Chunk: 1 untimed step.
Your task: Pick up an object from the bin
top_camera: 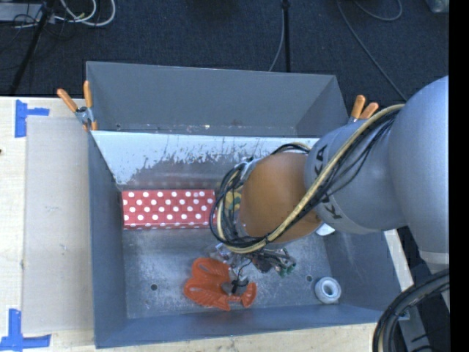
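My gripper [238,283] reaches down near the bin's front, and its dark fingertips sit right on an orange, crumpled, glove-like soft thing [209,284] lying on the floor there. The fingertips look close together over the orange thing's right part. Whether they pinch it is hidden by the gripper body. A red box with white dots [167,207] lies flat along the back of the floor, left of the gripper.
A small white tape roll [327,290] rests in the front right corner of the bin. The arm with its orange cover and cables hangs over the middle and right of the bin.
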Each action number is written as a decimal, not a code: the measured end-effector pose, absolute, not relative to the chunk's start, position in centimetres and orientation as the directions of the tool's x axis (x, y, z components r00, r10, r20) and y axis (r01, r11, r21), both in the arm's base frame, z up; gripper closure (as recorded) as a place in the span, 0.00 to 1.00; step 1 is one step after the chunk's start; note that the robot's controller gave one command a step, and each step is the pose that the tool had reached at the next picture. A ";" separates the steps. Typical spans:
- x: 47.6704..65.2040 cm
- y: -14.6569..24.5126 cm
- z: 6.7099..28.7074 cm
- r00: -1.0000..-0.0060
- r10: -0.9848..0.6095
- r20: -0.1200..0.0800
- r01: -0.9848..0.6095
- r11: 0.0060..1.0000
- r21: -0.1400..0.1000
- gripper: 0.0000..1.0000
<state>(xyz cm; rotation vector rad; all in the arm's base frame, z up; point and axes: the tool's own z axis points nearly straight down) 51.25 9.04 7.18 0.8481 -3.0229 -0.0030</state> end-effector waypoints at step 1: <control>51.6 9.0 11.3 -0.856 -0.517 0.009 -0.517 0.856 0.006 1.00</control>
